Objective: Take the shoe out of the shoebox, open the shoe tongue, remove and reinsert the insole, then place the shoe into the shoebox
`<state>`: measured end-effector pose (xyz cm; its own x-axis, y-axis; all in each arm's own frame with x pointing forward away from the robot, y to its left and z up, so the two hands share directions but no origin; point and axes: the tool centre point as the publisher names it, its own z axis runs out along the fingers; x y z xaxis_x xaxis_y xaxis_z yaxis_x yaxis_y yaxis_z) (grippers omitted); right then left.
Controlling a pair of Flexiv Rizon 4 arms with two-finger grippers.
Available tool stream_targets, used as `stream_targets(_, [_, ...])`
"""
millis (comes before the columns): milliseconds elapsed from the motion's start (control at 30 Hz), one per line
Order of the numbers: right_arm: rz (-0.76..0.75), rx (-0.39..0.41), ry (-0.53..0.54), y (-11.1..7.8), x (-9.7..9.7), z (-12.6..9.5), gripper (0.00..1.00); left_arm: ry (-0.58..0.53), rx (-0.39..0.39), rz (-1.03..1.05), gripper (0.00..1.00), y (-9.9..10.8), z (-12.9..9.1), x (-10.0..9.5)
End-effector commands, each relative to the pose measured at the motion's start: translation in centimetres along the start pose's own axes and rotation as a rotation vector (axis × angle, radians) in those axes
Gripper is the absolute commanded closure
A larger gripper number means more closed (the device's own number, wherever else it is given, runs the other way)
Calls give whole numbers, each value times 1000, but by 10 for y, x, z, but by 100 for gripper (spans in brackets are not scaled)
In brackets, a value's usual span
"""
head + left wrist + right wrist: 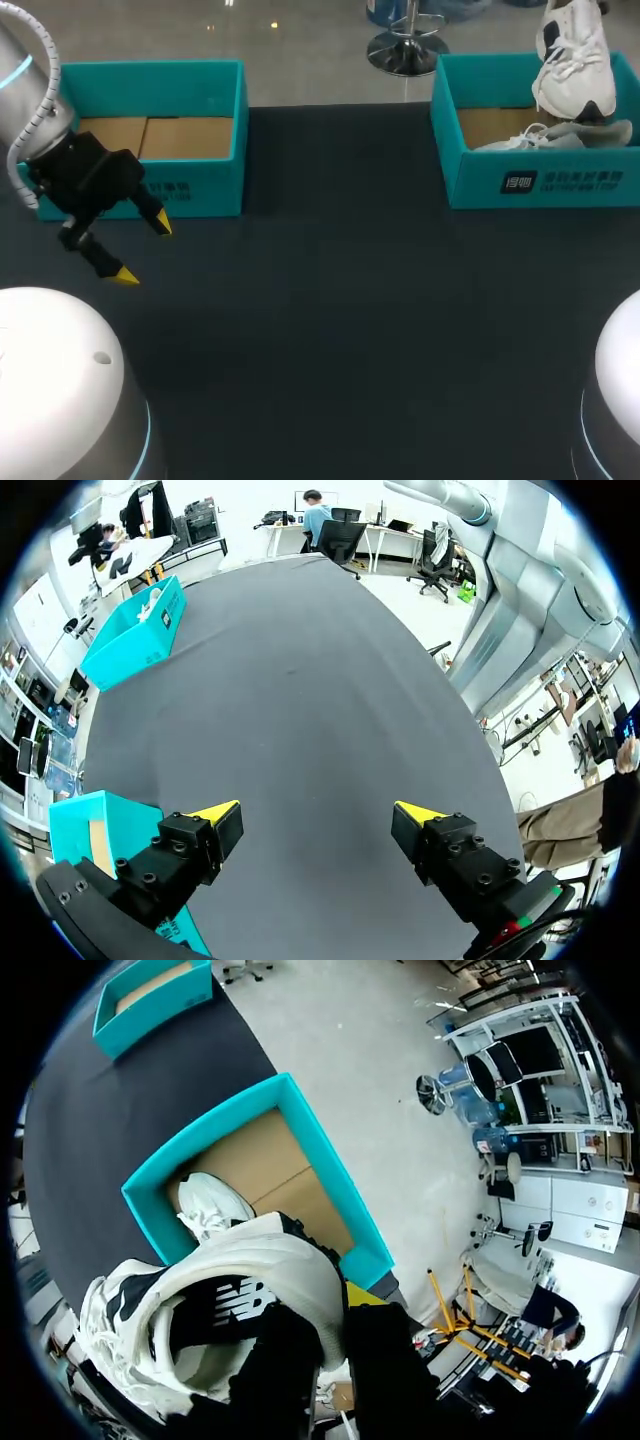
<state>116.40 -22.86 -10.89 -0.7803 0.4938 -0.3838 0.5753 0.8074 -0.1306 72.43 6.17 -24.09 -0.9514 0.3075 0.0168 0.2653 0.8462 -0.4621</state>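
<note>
Head view: two teal shoeboxes are sitting at the table's far edge, left shoebox (215,175) and right shoebox (480,185), each showing dark print on its near wall. Two white shoes are showing: the raised shoe (572,60), a dark logo on its side, is hanging above the right shoebox, pinched by the right gripper (335,1340), and the second shoe (550,138) is lying inside. The left gripper (144,249) is hovering spread just near of the left shoebox, gripping nothing.

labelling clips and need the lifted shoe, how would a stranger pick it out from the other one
On the dark table, find the teal cardboard shoebox at the far right. The white sneaker with black patches is raised in the air above it, while the other white sneaker lies flat inside the box.
</note>
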Motion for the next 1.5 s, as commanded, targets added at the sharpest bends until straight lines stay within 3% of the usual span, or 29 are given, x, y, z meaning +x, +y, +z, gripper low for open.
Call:
stream_targets(33, [15,20,48,1,-39,18,100,1,-2,0,0,0,0,0])
stream_targets(200, [12,40,76,-6,-54,36,100,1,-2,0,0,0,0,0])
stream_targets(633, [12,40,76,-6,-54,36,100,1,-2,0,0,0,0,0])
stream_targets(700, [114,162,131,-5,-51,46,100,1,-2,0,0,0,0,0])
stream_targets(900, [459,356,260,-13,-42,59,100,1,-2,0,0,0,0,0])
stream_targets(1000, [668,337,330,-22,-36,61,100,1,-2,0,0,0,0,0])
stream_targets(1267, [985,326,292,-41,-21,69,100,1,-2,0,0,0,0,0])
stream_targets(1367, [1032,253,227,-43,-16,70,100,1,-2,0,0,0,0,0])
stream_targets(1400, [1008,121,208,-39,-16,69,100,1,-2,0,0,0,0,0])
stream_targets(1500, [1008,121,208,-39,-16,69,100,1,-2,0,0,0,0,0])
